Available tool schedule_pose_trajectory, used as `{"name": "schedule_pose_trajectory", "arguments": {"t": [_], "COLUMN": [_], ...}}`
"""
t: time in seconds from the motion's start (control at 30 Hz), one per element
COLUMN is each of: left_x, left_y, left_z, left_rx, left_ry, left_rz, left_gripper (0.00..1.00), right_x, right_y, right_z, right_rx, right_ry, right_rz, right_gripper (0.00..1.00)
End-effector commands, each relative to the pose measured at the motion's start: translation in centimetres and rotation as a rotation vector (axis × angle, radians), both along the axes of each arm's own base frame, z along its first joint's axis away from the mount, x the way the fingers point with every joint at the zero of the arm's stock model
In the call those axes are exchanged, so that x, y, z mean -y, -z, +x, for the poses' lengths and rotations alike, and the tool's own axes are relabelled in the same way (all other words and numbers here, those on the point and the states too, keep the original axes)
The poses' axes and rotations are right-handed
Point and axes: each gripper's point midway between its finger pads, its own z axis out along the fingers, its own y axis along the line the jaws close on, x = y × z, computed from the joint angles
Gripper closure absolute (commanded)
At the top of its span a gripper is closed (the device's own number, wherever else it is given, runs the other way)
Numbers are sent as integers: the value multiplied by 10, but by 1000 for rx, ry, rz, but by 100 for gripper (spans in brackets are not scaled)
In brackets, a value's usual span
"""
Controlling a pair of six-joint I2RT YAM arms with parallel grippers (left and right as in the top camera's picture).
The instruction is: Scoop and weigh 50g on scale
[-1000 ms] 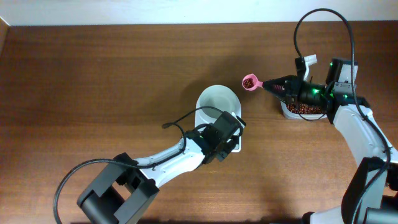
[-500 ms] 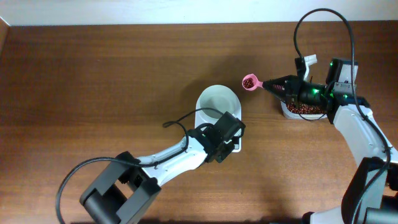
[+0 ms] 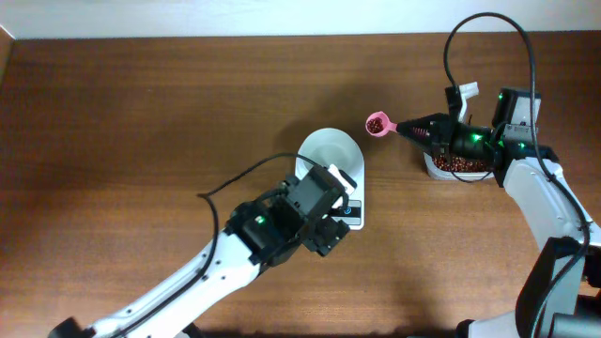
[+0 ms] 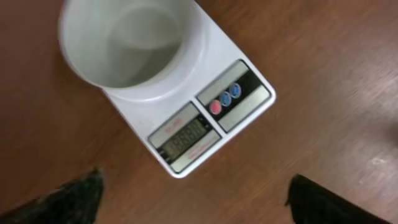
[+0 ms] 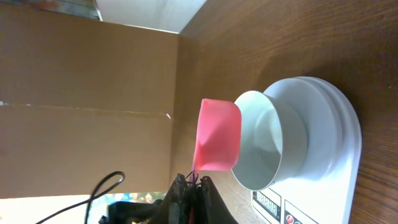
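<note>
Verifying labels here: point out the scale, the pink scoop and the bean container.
scale [image 4: 186, 138]: left wrist view, on its display.
pink scoop [image 3: 377, 123]: overhead view, on its filled cup.
bean container [image 3: 449, 176]: overhead view, on its near rim.

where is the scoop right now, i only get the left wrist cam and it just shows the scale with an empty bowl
Observer: The right gripper holds the pink scoop by its handle, in the air. In the overhead view it is beside the bowl, off its right rim, not over it.
Operator: anything in it
Observer: Yes, the overhead view shows red beans in its cup.
Operator: and where's the supply
Observer: The bean container sits under the right arm, to the right of the scale.
</note>
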Motion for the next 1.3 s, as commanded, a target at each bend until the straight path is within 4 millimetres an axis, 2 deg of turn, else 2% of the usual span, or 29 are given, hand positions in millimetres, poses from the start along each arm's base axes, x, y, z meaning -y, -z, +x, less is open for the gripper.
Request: {"name": "schedule_pose_trajectory", "arguments": {"t": [0.0,0.13,0.2,0.3,0.33,0.47,0.5,0.57,0.63,0.7,0.87,1.0,1.1,1.27], "left_x": [-19,-23,-34,-30,-31,-69,-86,-96,-87,-88,-97,-122,-116,-113], "left_y": [-10,-13,-23,-43,-55,-71,-75,-78,-75,-72,-68,-60,-53,-36], "left_z": [6,11,20,18,16,11,2,-14,-40,-45,-41,-29,-28,-26], "left_rx": [56,68,77,52,50,33,0,-55,-100,-122,-118,-135,-123,-127], "left_ry": [-53,-73,-112,79,152,165,150,188,377,413,391,283,340,347], "left_rz": [63,59,43,-46,-108,-103,-72,-47,-49,-39,-5,-21,-88,-104], "left_gripper": [1,1,1,1,1,1,1,1,1,1,1,1,1,1], "right_x": [1,0,0,0,0,0,0,0,0,0,0,0,0,0], "right_y": [-3,-3,-3,-3,-3,-3,-3,-3,-3,-3,-3,-3,-3,-3], "right_z": [3,3,3,3,3,3,3,3,3,3,3,3,3,3], "right_rx": [18,18,18,18,18,21,21,21,21,21,21,21,21,21], "right_ry": [0,-2,-2,-2,-2,-2,-3,-3,-3,-3,-3,-3,-3,-3], "right_rz": [-6,-6,-5,-5,-5,-7,-7,-7,-7,-7,-7,-7,-7,-6], "right_gripper": [96,96,96,96,96,96,96,96,96,96,96,96,96,96]}}
